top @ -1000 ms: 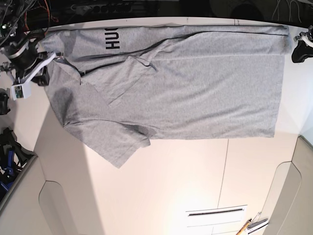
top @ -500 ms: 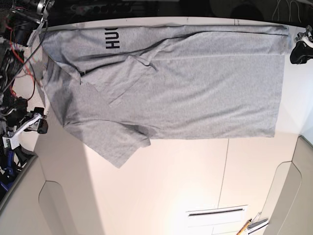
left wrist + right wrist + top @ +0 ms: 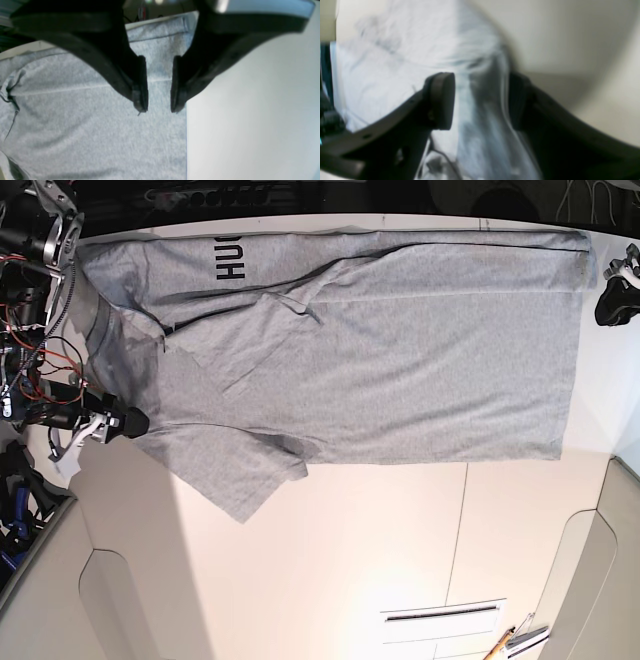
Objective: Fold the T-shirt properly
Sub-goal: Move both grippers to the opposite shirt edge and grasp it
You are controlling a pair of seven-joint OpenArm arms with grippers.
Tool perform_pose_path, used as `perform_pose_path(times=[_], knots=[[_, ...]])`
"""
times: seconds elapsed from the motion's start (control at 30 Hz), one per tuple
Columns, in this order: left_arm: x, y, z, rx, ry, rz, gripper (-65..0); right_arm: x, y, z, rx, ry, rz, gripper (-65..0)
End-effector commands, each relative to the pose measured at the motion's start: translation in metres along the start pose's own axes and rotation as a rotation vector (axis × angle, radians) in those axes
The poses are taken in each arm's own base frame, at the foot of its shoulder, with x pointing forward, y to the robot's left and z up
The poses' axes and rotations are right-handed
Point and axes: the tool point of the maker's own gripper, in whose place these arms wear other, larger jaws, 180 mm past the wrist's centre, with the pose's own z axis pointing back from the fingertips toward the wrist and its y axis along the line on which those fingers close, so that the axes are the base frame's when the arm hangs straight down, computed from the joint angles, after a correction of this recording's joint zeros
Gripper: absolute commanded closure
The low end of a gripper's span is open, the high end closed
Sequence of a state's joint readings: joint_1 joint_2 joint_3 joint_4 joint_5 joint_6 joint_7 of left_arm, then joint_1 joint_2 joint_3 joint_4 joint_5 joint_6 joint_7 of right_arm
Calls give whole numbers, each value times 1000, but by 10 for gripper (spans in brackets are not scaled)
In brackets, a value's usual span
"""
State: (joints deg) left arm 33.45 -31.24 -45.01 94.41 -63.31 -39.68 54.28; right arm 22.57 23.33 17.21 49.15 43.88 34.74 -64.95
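The heather-grey T-shirt (image 3: 400, 350) lies spread across the far half of the white table (image 3: 350, 560), with black lettering (image 3: 231, 260) at its top left and one sleeve (image 3: 240, 475) pointing toward the near side. My right gripper (image 3: 128, 423) is at the shirt's left edge. In the right wrist view it (image 3: 480, 100) is open, with blurred grey fabric (image 3: 395, 62) showing between the fingers. My left gripper (image 3: 610, 300) is at the hem corner on the right. In the left wrist view it (image 3: 158, 110) is narrowly open above the hem edge (image 3: 175, 140), holding nothing.
Red and black cables (image 3: 30, 330) hang along the table's left edge beside my right arm. A slotted panel (image 3: 440, 615) and a pen-like tool (image 3: 510, 642) lie at the near right. Bare tabletop shows to the right of the hem (image 3: 250, 125).
My right gripper has swung from the shirt's upper left corner down to its lower left edge beside the sleeve. My left gripper has barely shifted. The shirt lies as before.
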Motion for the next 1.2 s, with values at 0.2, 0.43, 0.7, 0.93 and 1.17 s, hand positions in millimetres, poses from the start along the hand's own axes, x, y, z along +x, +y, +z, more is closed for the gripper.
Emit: perform_pose_path(times=[0.2,0.43,0.7,0.93,1.17], knots=[[16,-2,4,-10,-40,-25,-192,-11,-2,-6,-59,107,77,-93],[48,-4,-5,-12,-115,-54,-194,-15,-13,-2,-110,130,88,0],[127,-7,-22,13,-293,-121,-305,-14,-12,-3,-106,127,88,0],[163,23,-85,60,-288,33,-305,-14,-12,-3,-107,127,89,0],[138,45,-159,12,-150,354,-305,-14,-12,-3,-107,127,89,0]])
